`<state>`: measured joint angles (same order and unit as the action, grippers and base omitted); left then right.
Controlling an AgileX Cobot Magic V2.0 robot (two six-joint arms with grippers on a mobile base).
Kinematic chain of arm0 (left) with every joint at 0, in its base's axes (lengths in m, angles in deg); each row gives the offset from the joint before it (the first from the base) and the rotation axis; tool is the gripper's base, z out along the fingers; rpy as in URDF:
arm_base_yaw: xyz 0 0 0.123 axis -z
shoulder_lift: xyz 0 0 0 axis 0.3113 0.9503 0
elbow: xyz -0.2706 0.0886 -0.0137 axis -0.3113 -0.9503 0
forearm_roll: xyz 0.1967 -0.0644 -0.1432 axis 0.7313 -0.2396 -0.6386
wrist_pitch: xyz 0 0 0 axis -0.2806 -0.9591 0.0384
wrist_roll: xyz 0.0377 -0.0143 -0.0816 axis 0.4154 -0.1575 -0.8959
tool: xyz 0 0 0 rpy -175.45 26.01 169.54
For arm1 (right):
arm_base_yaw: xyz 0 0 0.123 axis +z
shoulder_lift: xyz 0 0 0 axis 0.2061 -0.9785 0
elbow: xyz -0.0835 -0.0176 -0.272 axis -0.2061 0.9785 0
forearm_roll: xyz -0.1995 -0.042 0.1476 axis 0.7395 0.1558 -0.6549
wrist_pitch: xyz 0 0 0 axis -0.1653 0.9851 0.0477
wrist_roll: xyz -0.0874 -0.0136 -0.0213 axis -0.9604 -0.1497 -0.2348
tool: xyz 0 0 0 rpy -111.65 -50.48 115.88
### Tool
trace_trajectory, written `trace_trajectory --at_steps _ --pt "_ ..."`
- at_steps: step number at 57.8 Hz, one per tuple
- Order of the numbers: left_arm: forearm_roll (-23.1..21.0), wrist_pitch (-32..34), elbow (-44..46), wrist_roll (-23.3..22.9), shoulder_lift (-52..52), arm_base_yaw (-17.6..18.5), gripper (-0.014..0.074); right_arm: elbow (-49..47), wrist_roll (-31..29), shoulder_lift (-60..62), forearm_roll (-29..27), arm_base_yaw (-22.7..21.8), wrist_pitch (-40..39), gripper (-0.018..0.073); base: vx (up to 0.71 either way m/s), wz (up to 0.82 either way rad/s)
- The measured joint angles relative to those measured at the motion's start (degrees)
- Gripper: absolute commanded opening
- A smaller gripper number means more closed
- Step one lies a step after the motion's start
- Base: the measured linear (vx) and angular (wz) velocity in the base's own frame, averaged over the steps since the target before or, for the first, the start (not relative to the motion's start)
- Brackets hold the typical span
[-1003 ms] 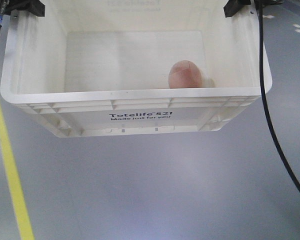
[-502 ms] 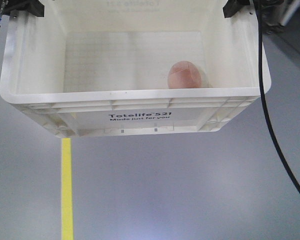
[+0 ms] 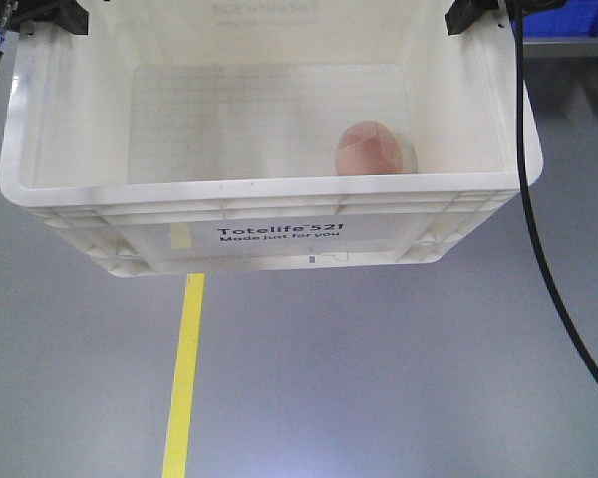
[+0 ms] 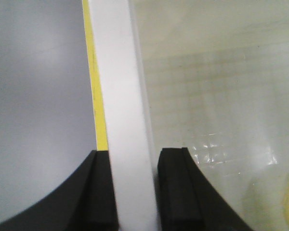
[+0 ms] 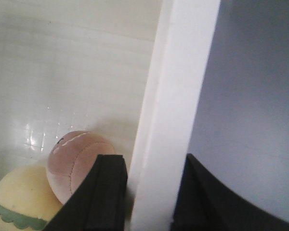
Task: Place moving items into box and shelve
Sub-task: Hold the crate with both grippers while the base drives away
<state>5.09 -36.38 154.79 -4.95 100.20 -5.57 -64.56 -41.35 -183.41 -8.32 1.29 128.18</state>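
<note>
Closest to the front camera is the long side of a large white plastic crate [image 3: 269, 214]. It has a ribbed rim and black print that says "Totelife 521 Made just for you". The crate hangs in the air above the floor.

Inside, on the crate's bottom near the right wall, sits a round pinkish-beige lump [image 3: 372, 149] that looks like a bun. The right wrist camera shows a pale yellow round lump [image 5: 19, 202] with a wavy green band right beside the pink one. The two look like they touch. The front camera does not show the yellow one.

The left gripper [image 3: 50, 14] holds the rim of the crate's left side. Up close, its black fingers [image 4: 98, 192] sit one on each side of the white rim and press on it. The right gripper [image 3: 473, 14] holds the rim of the right side. Its black fingers [image 5: 106, 192] pinch the rim the same way, one inside the crate and one outside.

A thin black cable [image 3: 526, 199] hangs down past the crate's right side.

Below it all is a smooth grey floor [image 3: 379, 378] with a yellow stripe [image 3: 184, 378] running away under the crate. Far off, at the top right, is a bit of blue plastic bins [image 3: 568, 15].
</note>
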Motion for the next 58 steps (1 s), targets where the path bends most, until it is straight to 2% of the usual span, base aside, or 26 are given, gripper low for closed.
trace_trajectory --at_steps 58 --pt "-0.1 0.0 0.0 0.0 0.0 0.0 0.0002 0.0 0.0 0.0 0.0 0.0 0.0 -0.0005 0.56 0.19"
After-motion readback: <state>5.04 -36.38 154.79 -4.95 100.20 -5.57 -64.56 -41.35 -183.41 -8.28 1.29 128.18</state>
